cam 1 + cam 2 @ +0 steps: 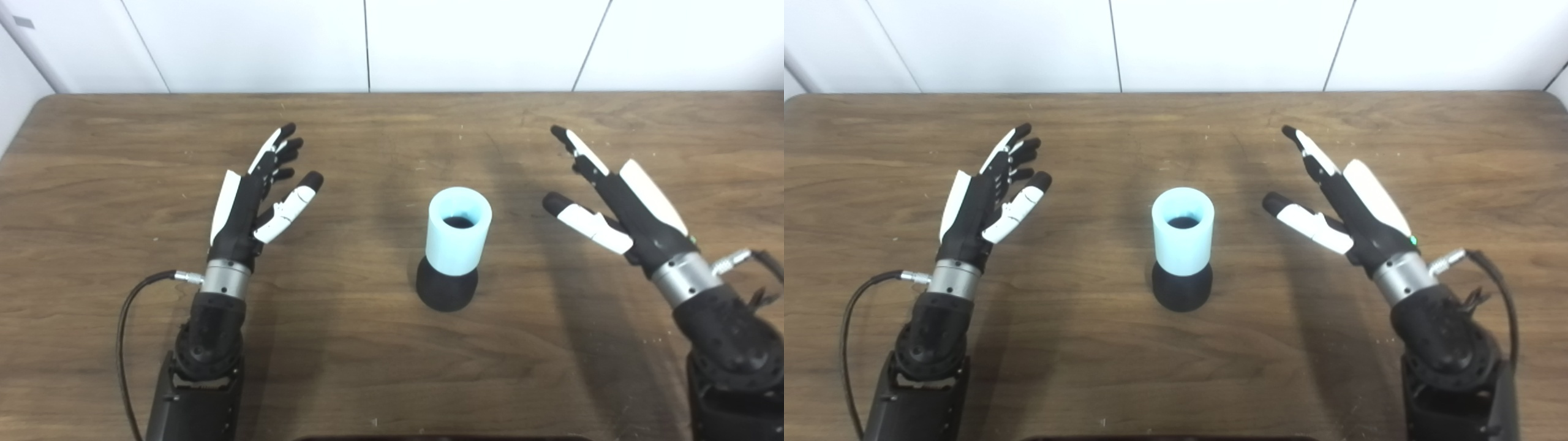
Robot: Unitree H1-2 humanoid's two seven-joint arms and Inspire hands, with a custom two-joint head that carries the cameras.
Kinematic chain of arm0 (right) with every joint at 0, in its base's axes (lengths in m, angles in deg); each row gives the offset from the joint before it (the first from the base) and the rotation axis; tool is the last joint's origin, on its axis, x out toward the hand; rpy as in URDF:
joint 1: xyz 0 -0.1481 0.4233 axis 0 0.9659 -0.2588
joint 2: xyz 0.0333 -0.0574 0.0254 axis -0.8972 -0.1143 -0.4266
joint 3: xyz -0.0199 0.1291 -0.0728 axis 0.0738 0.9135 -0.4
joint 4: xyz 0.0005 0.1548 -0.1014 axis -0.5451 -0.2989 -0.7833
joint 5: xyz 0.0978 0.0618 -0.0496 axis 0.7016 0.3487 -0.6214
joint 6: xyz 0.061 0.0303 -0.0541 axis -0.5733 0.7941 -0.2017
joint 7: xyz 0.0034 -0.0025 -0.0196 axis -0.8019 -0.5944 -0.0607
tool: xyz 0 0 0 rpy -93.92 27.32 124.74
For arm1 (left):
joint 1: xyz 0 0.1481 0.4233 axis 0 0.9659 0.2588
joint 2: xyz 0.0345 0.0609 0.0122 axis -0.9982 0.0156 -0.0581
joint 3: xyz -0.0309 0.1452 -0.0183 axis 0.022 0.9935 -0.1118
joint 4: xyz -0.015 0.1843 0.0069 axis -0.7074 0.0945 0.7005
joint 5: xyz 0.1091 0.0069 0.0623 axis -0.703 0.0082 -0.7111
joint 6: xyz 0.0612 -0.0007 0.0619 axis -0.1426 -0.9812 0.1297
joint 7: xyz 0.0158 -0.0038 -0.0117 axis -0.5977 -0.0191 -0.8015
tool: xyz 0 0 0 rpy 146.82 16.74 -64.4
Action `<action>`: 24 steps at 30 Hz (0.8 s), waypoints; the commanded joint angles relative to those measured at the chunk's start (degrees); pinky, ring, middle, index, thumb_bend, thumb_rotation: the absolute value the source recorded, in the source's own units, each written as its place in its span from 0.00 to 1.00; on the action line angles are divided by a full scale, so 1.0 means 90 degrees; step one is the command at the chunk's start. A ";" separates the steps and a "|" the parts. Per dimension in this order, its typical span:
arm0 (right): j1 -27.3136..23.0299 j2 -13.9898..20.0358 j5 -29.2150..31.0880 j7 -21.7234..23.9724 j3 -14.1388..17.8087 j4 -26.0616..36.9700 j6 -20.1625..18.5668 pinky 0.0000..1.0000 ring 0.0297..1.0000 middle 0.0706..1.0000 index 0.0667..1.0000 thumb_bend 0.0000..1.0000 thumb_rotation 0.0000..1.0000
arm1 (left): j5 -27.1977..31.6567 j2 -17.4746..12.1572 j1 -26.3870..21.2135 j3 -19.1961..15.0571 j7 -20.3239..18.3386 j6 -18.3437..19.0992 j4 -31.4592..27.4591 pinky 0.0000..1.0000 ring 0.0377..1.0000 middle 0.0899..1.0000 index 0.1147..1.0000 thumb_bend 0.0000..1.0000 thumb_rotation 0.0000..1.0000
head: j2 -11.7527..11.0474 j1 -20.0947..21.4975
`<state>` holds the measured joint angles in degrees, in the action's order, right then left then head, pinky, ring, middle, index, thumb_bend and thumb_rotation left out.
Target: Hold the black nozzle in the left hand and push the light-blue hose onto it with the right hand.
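Wooden table bears light-blue hose atop black nozzle; left hand, right hand spread, empty.

I count one light-blue hose standing upright, seated on one black nozzle at the middle of one wooden table. I see two hands: one left hand, one right hand.

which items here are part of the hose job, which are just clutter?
Job: light-blue hose, standing on the black nozzle; left hand and right hand, both open.
Clutter: none on the table.
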<state>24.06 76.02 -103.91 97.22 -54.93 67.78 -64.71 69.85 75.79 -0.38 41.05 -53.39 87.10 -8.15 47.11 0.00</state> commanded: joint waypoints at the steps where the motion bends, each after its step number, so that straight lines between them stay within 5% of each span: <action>1: -0.0054 -0.0122 0.0198 -0.0511 0.0094 -0.0021 0.0230 0.88 0.95 0.95 0.96 0.49 1.00 | 0.0312 -0.0074 -0.0069 -0.0030 -0.0145 0.0218 -0.0289 0.91 0.94 0.93 0.93 0.49 0.79 | 0.0006 0.0013; 7: 0.0023 -0.0924 0.1600 -0.1206 0.0382 -0.0669 0.0234 0.86 0.94 0.93 0.92 0.44 1.00 | 0.0954 -0.0032 0.0139 -0.0171 -0.0258 0.0425 -0.0405 0.94 0.96 0.96 0.98 0.48 0.85 | -0.0014 -0.0021; 13: -0.0001 -0.1552 0.3283 -0.1465 0.0810 -0.1311 0.0216 0.99 0.99 0.97 0.94 0.51 1.00 | 0.1458 0.0193 0.0403 -0.0328 -0.0100 -0.0321 0.0110 0.95 0.97 0.98 0.99 0.47 0.87 | 0.0003 -0.0001; 24: 0.0295 -0.1040 0.3752 -0.1479 0.0672 -0.2301 0.1495 1.00 1.00 1.00 1.00 0.54 1.00 | 0.1775 0.0404 0.0633 -0.0469 0.0082 -0.1228 0.0794 1.00 1.00 1.00 1.00 0.50 0.88 | 0.0031 -0.0063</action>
<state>26.73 65.74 -70.16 84.02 -48.85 47.03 -53.66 85.21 79.29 4.40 37.11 -53.30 78.14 -2.78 47.37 -0.53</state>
